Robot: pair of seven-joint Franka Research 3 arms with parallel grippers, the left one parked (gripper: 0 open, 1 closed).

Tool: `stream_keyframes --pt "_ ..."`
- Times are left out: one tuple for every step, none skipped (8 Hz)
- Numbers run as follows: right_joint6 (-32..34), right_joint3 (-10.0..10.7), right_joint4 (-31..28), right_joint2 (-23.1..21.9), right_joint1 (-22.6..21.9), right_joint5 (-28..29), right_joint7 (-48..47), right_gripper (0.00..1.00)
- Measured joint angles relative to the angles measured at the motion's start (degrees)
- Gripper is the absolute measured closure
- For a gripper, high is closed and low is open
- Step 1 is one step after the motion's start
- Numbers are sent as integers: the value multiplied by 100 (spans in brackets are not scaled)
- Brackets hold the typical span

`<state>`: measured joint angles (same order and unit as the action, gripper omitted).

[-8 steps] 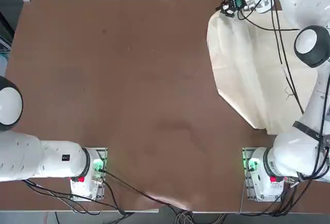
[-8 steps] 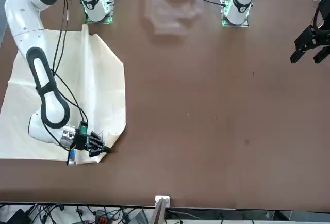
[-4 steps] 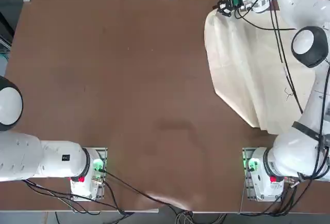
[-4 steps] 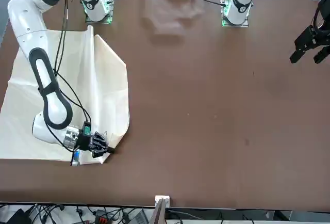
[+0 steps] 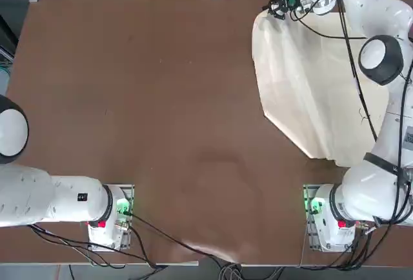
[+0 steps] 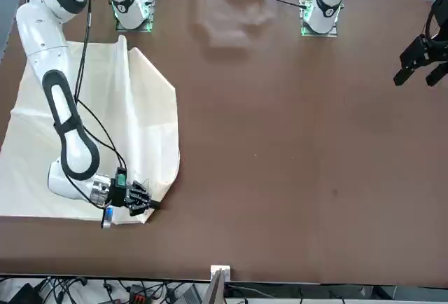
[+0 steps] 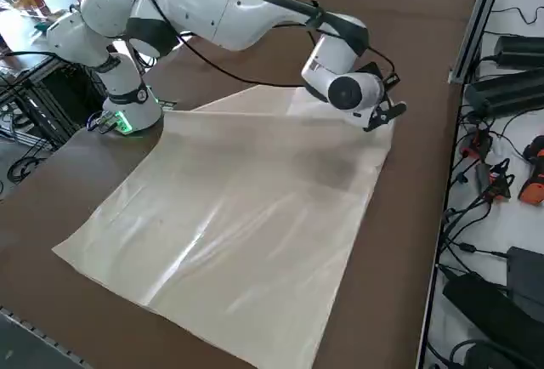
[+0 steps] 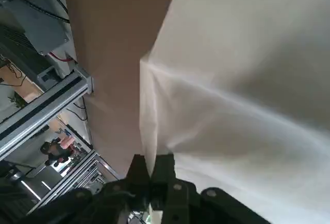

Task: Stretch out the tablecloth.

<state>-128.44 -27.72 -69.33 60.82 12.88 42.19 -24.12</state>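
Top view: a small code-like square label (image 5: 408, 138) sits on the white right arm (image 5: 391, 125), its writing too small to read. That arm reaches from its base out to the table's far side, elbow bent. At its end the right gripper (image 8: 150, 170) is closed, its two fingers pinching an edge of the cream tablecloth (image 8: 232, 100). The cloth lies creased over the right part of the brown table (image 5: 161, 99), beneath the arm.

A robotics lab or workshop: robot arms (image 5: 381, 119) are bolted to a brown table (image 5: 161, 119). In the right side view, black cables (image 7: 476, 216) and an orange tool (image 7: 534, 184) lie at three o'clock.
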Motion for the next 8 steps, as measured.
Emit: stream_keyframes --pt "-15 1 33 27 -37 29 -5 97" --pt "-94 2 37 38 -78 53 -49 97" --pt "-222 3 38 48 -107 69 -130 97" --pt "-341 4 39 67 -117 70 -199 97" --pt "-425 17 53 96 -116 70 -226 97" --pt "-518 63 62 120 -117 71 -238 97" --pt "-603 123 63 142 -113 76 -244 97" --pt "-666 157 69 176 -112 79 -245 95"
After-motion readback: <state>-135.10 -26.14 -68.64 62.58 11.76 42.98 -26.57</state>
